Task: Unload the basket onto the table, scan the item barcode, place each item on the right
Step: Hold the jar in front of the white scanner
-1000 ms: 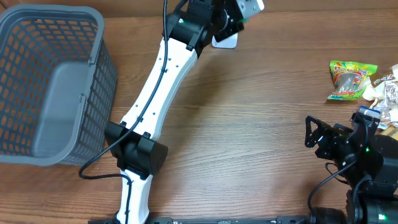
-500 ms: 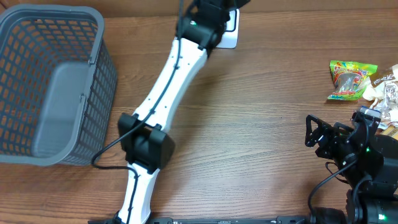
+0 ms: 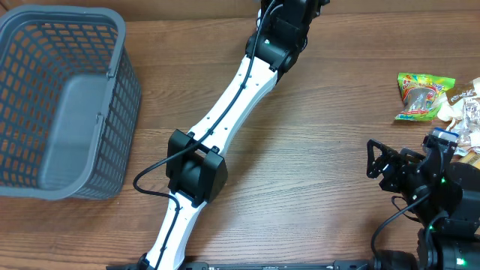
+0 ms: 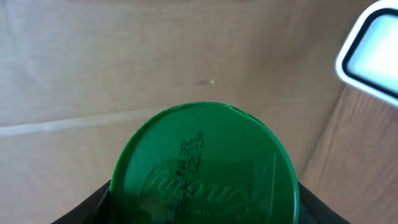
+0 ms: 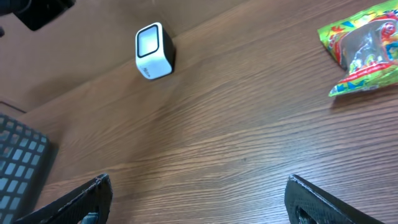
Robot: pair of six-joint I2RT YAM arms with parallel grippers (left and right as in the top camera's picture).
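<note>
**Overhead:** L arm [image 3: 225, 127] is stretching to the 12 o'clock edge, with its tip cropped and the scanner hidden under it. Basket [image 3: 60, 105] is sitting at 9 o'clock and snack pack [image 3: 424, 96] at 3. R claw [image 3: 375, 160] is idling at 4 o'clock, spread wide w/ nothing in it.

**L wrist:** L claw [image 4: 205, 202] is gripping the item [image 4: 205, 165], green lid facing the cam. Scanner [image 4: 373, 43] is showing at 2 o'clock, near but apart.

**R wrist:** scanner is standing at 11 o'clock, pale window showing, and the snack pack is lying at 2.

**Step:** prob. presenting the item to the scanner. The barcode isn't in view, so the next move is calling for swinging the item toward the scanner & turning its label side to the window.
</note>
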